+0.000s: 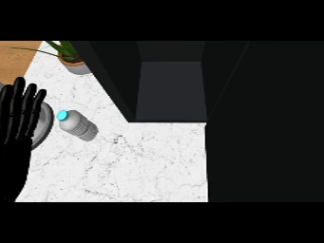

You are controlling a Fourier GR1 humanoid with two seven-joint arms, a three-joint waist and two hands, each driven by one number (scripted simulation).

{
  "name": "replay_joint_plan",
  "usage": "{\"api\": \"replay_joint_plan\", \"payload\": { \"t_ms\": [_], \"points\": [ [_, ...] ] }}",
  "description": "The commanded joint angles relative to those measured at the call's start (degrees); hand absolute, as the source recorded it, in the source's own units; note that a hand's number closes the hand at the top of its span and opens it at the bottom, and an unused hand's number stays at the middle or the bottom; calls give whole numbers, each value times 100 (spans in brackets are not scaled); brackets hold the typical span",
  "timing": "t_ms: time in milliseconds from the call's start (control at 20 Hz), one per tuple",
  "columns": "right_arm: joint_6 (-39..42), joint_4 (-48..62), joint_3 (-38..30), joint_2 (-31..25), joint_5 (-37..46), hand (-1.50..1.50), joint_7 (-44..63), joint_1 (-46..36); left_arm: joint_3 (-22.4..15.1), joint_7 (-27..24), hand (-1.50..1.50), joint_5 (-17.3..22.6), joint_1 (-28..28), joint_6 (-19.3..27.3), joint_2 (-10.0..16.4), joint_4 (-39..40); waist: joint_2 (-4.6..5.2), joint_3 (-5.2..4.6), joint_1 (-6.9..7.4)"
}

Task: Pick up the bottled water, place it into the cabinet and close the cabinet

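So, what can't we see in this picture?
- Right hand: it does not show anywhere in the head view.
- Grey round thing: mostly hidden behind the left hand, so what it is stays unclear.
- Plant: its leaves are cut off by the view's top edge.
- Cabinet: too dark inside to make out much.
- Bottled water: any label is too small to read.

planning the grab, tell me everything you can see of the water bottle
The bottled water is a clear-grey plastic bottle with a ribbed body and a light blue cap. It appears to stand upright on the white marble counter, left of the open dark cabinet and close beside a grey round plate. Nothing holds it; the open left hand rests apart at its left.
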Motion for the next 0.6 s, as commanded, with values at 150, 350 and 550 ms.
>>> {"api": "replay_joint_plan", "payload": {
  "t_ms": [150, 350, 550],
  "points": [
    [91, -321, -136, 75, -306, -150, -124, 221, 1281, -445, -150, 1273, -522, -821, 681, 825, -122, -143, -87],
    [282, -639, 441, 178, -738, -150, 970, 840, 1406, 630, -150, 2041, -553, -925, 741, 1476, -124, -150, -152],
    [389, -1499, 426, 38, -1117, -150, 1427, 1462, 1359, 1134, -150, 2215, -274, -848, 728, 909, -148, -138, -82]
  ]
}}
